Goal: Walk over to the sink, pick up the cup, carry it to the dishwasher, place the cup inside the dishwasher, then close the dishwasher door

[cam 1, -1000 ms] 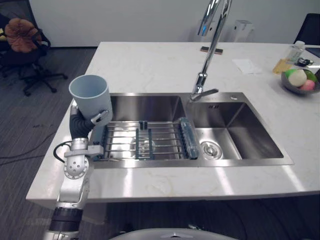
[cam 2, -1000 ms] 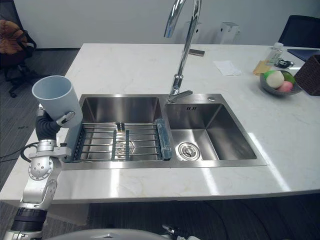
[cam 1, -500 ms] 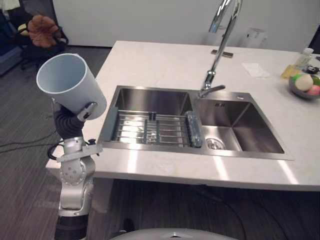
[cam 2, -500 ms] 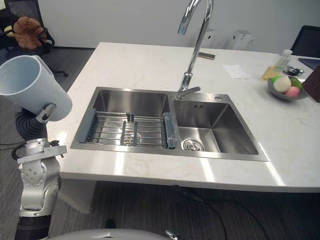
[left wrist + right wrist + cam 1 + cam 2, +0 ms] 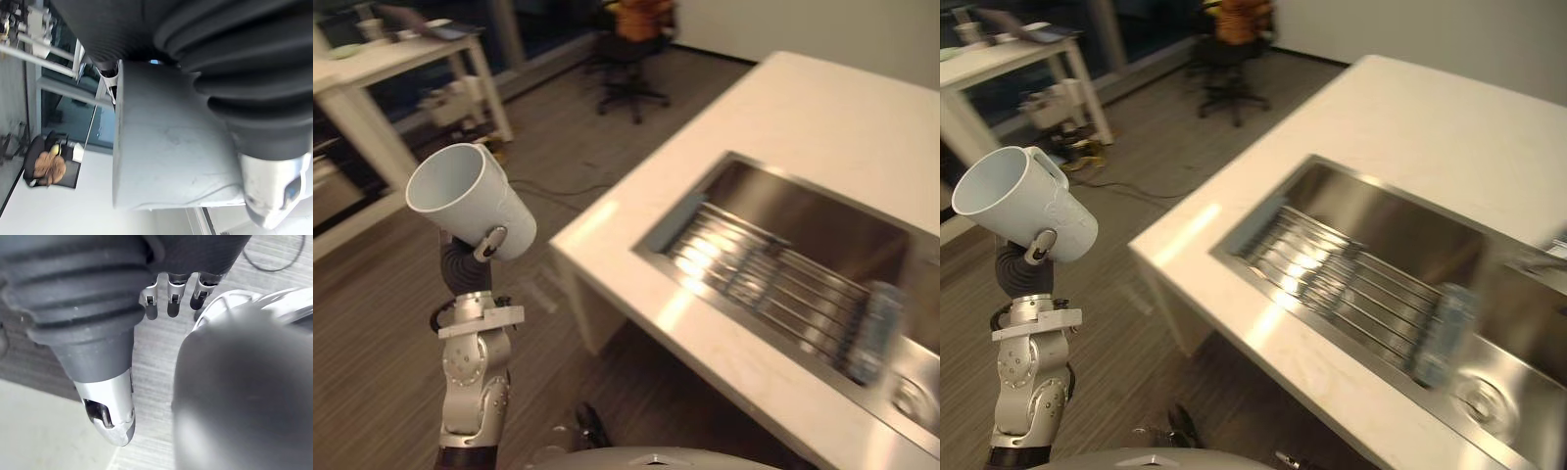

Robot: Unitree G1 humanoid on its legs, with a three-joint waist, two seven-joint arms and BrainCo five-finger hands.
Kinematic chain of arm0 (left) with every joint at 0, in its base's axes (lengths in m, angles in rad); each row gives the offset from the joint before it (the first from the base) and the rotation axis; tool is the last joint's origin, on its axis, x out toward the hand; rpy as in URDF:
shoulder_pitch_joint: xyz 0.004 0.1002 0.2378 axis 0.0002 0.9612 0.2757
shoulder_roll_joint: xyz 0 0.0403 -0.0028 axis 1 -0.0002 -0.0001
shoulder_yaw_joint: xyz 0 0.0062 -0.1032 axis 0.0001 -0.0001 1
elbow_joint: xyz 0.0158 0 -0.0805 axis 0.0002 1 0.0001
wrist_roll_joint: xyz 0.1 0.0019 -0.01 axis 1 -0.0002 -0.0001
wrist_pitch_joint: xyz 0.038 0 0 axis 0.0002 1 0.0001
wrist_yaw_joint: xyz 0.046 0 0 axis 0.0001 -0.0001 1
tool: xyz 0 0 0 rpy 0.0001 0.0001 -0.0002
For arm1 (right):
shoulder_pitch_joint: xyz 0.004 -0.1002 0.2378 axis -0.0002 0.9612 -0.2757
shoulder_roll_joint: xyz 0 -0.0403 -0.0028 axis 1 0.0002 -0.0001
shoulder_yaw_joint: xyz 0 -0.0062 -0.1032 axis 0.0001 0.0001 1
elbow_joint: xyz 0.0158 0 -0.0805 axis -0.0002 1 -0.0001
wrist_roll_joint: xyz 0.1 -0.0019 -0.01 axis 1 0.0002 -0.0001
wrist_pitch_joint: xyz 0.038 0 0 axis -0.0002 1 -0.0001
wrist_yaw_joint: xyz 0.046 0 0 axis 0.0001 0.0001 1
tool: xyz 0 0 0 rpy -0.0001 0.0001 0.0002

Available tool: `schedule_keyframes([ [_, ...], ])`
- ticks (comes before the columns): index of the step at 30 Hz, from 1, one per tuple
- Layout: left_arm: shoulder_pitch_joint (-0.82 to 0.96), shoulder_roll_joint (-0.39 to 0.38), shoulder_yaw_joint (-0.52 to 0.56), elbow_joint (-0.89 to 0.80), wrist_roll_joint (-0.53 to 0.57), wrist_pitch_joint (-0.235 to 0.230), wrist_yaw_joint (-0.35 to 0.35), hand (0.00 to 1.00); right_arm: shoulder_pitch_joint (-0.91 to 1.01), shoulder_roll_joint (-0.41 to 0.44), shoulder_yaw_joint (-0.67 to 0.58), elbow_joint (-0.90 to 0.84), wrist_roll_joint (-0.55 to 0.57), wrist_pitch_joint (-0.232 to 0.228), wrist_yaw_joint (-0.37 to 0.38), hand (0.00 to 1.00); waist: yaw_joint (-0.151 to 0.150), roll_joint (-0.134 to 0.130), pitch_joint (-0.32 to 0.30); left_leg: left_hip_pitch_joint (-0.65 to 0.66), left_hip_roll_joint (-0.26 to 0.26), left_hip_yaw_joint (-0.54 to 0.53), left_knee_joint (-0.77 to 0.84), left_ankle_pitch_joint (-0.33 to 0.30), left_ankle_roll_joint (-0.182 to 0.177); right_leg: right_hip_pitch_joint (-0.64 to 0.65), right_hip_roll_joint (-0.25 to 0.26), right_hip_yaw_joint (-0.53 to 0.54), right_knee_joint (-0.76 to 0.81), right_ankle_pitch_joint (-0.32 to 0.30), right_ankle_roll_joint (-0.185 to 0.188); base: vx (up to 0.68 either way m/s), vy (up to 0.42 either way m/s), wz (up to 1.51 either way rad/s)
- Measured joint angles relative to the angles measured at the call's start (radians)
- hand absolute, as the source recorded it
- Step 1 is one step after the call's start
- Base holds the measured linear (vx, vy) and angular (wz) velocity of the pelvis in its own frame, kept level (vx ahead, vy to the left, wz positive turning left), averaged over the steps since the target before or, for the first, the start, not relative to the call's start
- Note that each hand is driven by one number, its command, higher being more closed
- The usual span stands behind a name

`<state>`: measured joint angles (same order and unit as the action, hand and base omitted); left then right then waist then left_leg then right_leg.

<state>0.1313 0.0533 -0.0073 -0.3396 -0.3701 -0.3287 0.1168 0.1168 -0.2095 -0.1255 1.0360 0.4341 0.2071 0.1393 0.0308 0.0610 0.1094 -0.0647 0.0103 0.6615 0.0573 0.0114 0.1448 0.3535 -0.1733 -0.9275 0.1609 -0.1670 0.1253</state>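
The left hand point(image 5: 489, 245) is closed around the cup point(image 5: 470, 201). Its thumb presses the pale wall near the base, and in the wrist view the dark cover wraps the other side. The cup is held up in the air at the left of the scene, tilted, with its open mouth pointing up and to the far left. It is clear of the counter point(image 5: 822, 108) and out over the floor point(image 5: 382, 323).

The right hand point(image 5: 110, 401) hangs low over the floor, and it is open.

To the right lies the sink point(image 5: 783, 211) with its wire rack point(image 5: 773, 284) across the basin. At the far left stands a desk point(image 5: 382, 64), and a chair point(image 5: 631, 39) sits at the far side of the room.

This looks like the carrying step: the pick-up is done, and placing the cup and closing the door are still ahead.

The main risk is the grip. The wall is smooth and the hold sits low on a tilted cup (anything left inside would add weight), so jolts from walking could make it slip or rotate in the hand. A wide turn could also knock the raised cup against the near corner of the counter, or against the desk on the left.
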Motion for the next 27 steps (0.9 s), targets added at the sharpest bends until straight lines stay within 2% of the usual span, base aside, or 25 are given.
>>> schedule_keyframes([
  [2,0.006,0.008,-0.002,-0.004,0.000,-0.005,0.000,1.00,-0.025,0.027,-0.026,-0.017,0.000,0.008,-0.010,0.00,0.002,0.009,-0.001,0.050,-0.045,-0.059,-0.079,0.022,0.021,0.029,-0.021,-0.017,0.029,-0.011,-0.020,0.04,0.128,0.86],
  [4,0.012,0.007,-0.005,-0.010,0.000,-0.015,0.001,1.00,-0.052,0.061,-0.027,-0.058,-0.001,0.018,-0.015,0.00,0.009,-0.010,0.012,0.063,-0.072,-0.086,-0.102,0.018,0.020,0.032,-0.038,-0.026,0.057,-0.008,-0.022,-0.04,0.076,0.56],
  [6,0.018,0.006,-0.030,-0.021,0.001,-0.014,0.003,1.00,-0.061,0.071,-0.046,-0.101,-0.005,0.036,-0.018,0.00,0.018,0.001,0.032,0.071,-0.083,-0.114,-0.101,0.016,0.020,0.020,-0.077,-0.045,0.163,-0.001,-0.027,-0.04,0.113,0.47],
  [7,0.019,0.006,-0.054,-0.040,0.007,-0.013,0.002,1.00,-0.049,0.069,-0.047,-0.127,-0.010,0.042,-0.019,0.00,0.015,0.011,0.042,0.080,-0.098,-0.155,-0.107,0.012,0.019,0.004,-0.121,-0.039,0.283,0.004,-0.085,0.01,0.112,0.95],
  [8,0.012,0.011,-0.079,-0.054,0.023,-0.014,0.005,1.00,-0.040,0.064,-0.053,-0.155,-0.020,0.033,-0.019,0.00,-0.001,0.026,0.048,0.083,-0.107,-0.220,-0.112,0.012,0.019,-0.049,-0.143,0.061,0.406,-0.003,-0.163,0.02,0.107,1.21],
  [9,0.001,0.018,-0.090,-0.050,0.024,-0.016,0.006,1.00,-0.036,0.063,-0.065,-0.157,-0.029,0.033,-0.019,0.00,-0.013,0.039,0.050,0.080,-0.107,-0.259,-0.114,0.018,0.011,-0.074,-0.105,0.149,0.412,-0.033,-0.131,0.00,0.073,1.94],
  [10,-0.042,0.025,-0.124,-0.016,0.029,-0.016,0.007,1.00,-0.033,0.061,-0.088,-0.157,-0.032,0.028,-0.020,0.00,-0.048,0.069,0.057,0.077,-0.106,-0.369,-0.139,0.024,-0.103,-0.120,0.030,0.308,0.351,-0.089,-0.111,0.02,0.035,2.46],
  [11,-0.084,0.049,-0.129,0.021,0.033,-0.020,0.008,1.00,-0.034,0.084,-0.091,-0.137,-0.029,0.024,-0.021,0.00,-0.064,-0.040,0.070,0.024,-0.132,-0.357,0.017,-0.124,-0.155,-0.185,0.043,0.480,0.270,-0.104,-0.104,0.01,-0.004,2.31],
  [12,-0.089,0.072,-0.127,0.015,0.032,-0.030,0.012,1.00,-0.035,0.108,-0.078,-0.131,-0.027,0.020,-0.020,0.00,-0.058,-0.095,0.064,-0.052,-0.128,-0.381,0.251,-0.167,0.013,-0.228,-0.010,0.537,0.260,-0.104,-0.090,0.01,-0.033,1.44],
  [13,-0.089,0.075,-0.132,0.017,0.031,-0.051,0.027,1.00,-0.005,0.099,-0.079,-0.147,-0.027,-0.016,-0.033,0.00,-0.042,-0.036,0.054,-0.058,0.029,-0.545,0.311,-0.228,-0.110,-0.269,0.040,0.612,0.214,-0.137,-0.042,-0.08,0.124,0.94],
  [14,-0.113,0.075,-0.136,0.048,0.038,-0.045,0.031,1.00,-0.003,0.107,-0.085,-0.133,-0.026,-0.033,-0.036,0.00,-0.046,-0.077,0.080,-0.046,-0.027,-0.598,0.322,-0.214,-0.132,-0.279,0.023,0.707,0.176,-0.145,-0.043,-0.07,0.159,1.05],
  [15,-0.101,0.050,-0.147,0.062,0.040,-0.041,0.036,1.00,0.012,0.093,-0.069,-0.135,-0.022,-0.025,-0.024,0.00,-0.034,-0.066,0.077,-0.015,-0.040,-0.667,0.243,-0.190,-0.126,-0.327,0.069,0.800,0.139,-0.137,-0.039,-0.06,0.170,1.15],
  [16,-0.088,0.043,-0.156,0.064,0.041,-0.040,0.037,1.00,0.021,0.091,-0.066,-0.138,-0.020,-0.026,-0.016,0.00,-0.039,-0.054,0.076,0.001,-0.034,-0.705,0.194,-0.172,-0.112,-0.373,0.114,0.878,0.128,-0.124,-0.045,0.01,-0.020,1.15],
  [17,-0.087,0.041,-0.167,0.066,0.041,-0.040,0.036,1.00,0.029,0.088,-0.059,-0.147,-0.021,-0.028,-0.014,0.00,-0.051,-0.050,0.078,0.024,-0.032,-0.750,0.136,-0.154,-0.101,-0.425,0.163,0.975,0.116,-0.092,-0.056,0.04,-0.095,1.23],
  [18,-0.095,0.040,-0.179,0.069,0.041,-0.040,0.036,1.00,0.032,0.088,-0.048,-0.156,-0.024,-0.028,-0.012,0.00,-0.059,-0.058,0.074,0.037,-0.032,-0.773,0.112,-0.150,-0.095,-0.448,0.181,1.029,0.088,-0.068,-0.060,0.08,-0.120,1.20],
  [19,-0.105,0.040,-0.193,0.072,0.041,-0.041,0.036,1.00,0.041,0.090,-0.040,-0.160,-0.033,-0.027,-0.009,0.00,-0.061,-0.073,0.069,0.039,-0.036,-0.775,0.112,-0.151,-0.092,-0.458,0.183,1.051,0.056,-0.050,-0.061,0.13,-0.186,1.23],
  [20,-0.105,0.031,-0.220,0.074,0.041,-0.041,0.037,1.00,0.061,0.095,-0.041,-0.165,-0.042,-0.026,-0.006,0.00,-0.065,-0.072,0.070,0.043,-0.039,-0.791,0.140,-0.157,-0.103,-0.447,0.184,1.065,0.055,0.028,-0.066,0.19,-0.206,1.12],
  [21,-0.091,0.023,-0.244,0.073,0.042,-0.041,0.037,1.00,0.070,0.090,-0.040,-0.177,-0.061,-0.023,0.006,0.00,-0.060,-0.079,0.063,0.054,-0.042,-0.810,0.158,-0.170,-0.127,-0.419,0.190,1.066,0.084,0.040,-0.084,0.21,-0.200,0.93],
  [23,-0.076,0.011,-0.267,0.062,0.042,-0.040,0.029,1.00,0.084,0.081,-0.035,-0.214,-0.089,-0.012,0.034,0.00,-0.039,-0.063,0.050,0.067,-0.047,-0.847,0.173,-0.188,-0.151,-0.421,0.188,1.028,0.170,-0.010,-0.094,0.32,-0.192,0.68],
  [24,-0.074,0.006,-0.271,0.040,0.042,-0.028,0.024,1.00,0.093,0.080,-0.034,-0.243,-0.089,-0.006,0.042,0.00,-0.044,-0.059,0.042,0.068,-0.054,-0.887,0.173,-0.190,-0.154,-0.420,0.182,0.993,0.201,-0.030,-0.094,0.28,-0.151,0.83],
  [27,-0.073,0.004,-0.260,-0.025,0.039,-0.018,0.005,1.00,0.111,0.083,-0.018,-0.286,-0.089,-0.006,0.066,0.00,-0.037,-0.061,0.034,0.069,-0.057,-0.914,0.174,-0.188,-0.156,-0.403,0.181,0.962,0.226,-0.055,-0.101,0.17,-0.103,0.85],
])
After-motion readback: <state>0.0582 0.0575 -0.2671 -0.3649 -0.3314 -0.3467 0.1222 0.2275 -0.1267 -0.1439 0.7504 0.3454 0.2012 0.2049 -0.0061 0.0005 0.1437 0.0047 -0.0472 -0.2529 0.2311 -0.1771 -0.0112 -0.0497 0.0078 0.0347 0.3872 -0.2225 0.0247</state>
